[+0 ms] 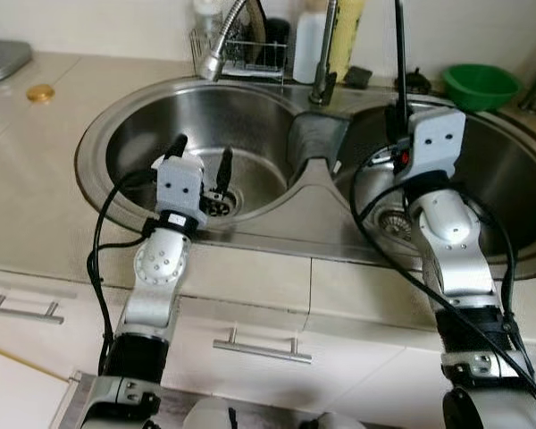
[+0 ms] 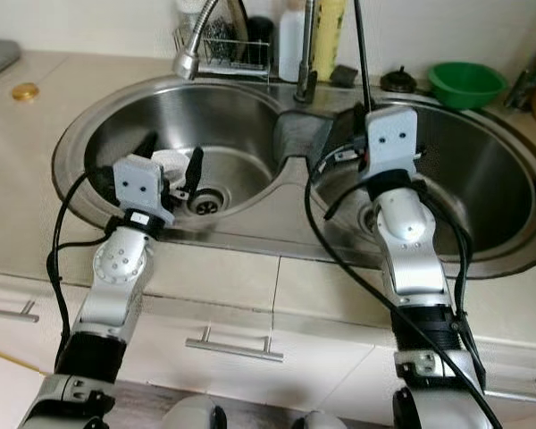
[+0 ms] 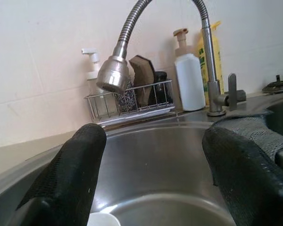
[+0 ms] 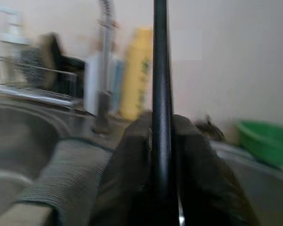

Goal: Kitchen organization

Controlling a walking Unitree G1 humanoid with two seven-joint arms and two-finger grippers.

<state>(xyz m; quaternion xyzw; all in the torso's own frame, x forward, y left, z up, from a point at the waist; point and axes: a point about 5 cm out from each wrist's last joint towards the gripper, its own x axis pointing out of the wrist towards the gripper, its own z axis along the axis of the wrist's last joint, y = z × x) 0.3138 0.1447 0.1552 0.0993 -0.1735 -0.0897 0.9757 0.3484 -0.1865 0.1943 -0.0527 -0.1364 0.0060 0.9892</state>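
Note:
My left gripper (image 1: 203,152) hangs open over the left sink basin (image 1: 143,134), well above the drain (image 1: 219,204). A small white object (image 2: 168,164) lies in the basin under its fingers; it also shows in the left wrist view (image 3: 101,220). My right gripper (image 4: 161,136) is shut on a thin black rod (image 1: 398,54) that stands upright over the inner edge of the right basin (image 1: 509,179). The rod's lower end is hidden behind the wrist. A grey cloth (image 1: 317,143) is draped over the divider between the basins.
A flexible faucet (image 1: 219,54) bends over the left basin. Behind it stand a wire rack (image 1: 250,49) with sponges, a white pump bottle (image 3: 189,75) and a yellow bottle (image 1: 347,36). A green bowl (image 1: 480,85) sits back right. A gold lid (image 1: 40,92) lies on the left counter.

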